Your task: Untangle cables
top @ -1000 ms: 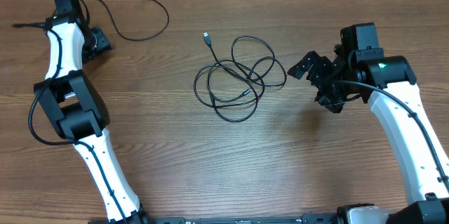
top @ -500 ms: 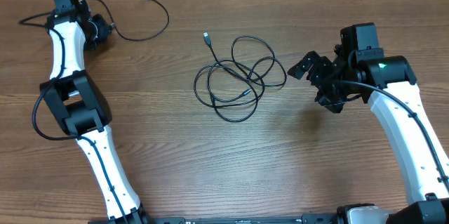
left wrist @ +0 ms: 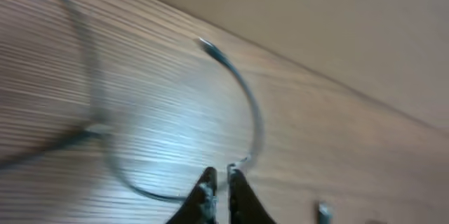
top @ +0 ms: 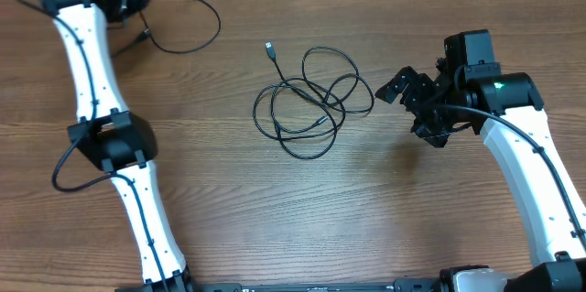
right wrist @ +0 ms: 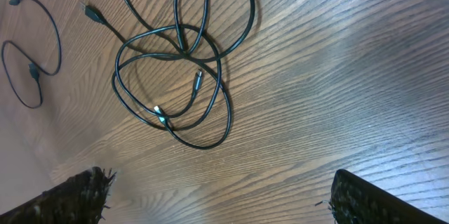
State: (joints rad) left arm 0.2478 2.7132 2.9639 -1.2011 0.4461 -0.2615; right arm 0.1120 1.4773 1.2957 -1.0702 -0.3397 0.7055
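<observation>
Cables (top: 307, 100): main tangle at tabletop (top: 366, 219) centre. One loose cord (top: 219, 19) curves near far-left corner. Left gripper (left wrist: 217, 182) raised over that cord, jaws near-closed, pinch unclear through blur. Right gripper (top: 407, 107) gaping wide, empty, just right of tangle. Likely parking freed cord: move right and down to grip its other end, don't drag it toward tangle.

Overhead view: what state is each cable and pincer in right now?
tangled cables, overlapping loops, interlaced
lone cable, apart from the tangle, lying in an open curve
left pincer, nearly closed above the lone cable; grip unclear
right pincer, wide open, empty
</observation>
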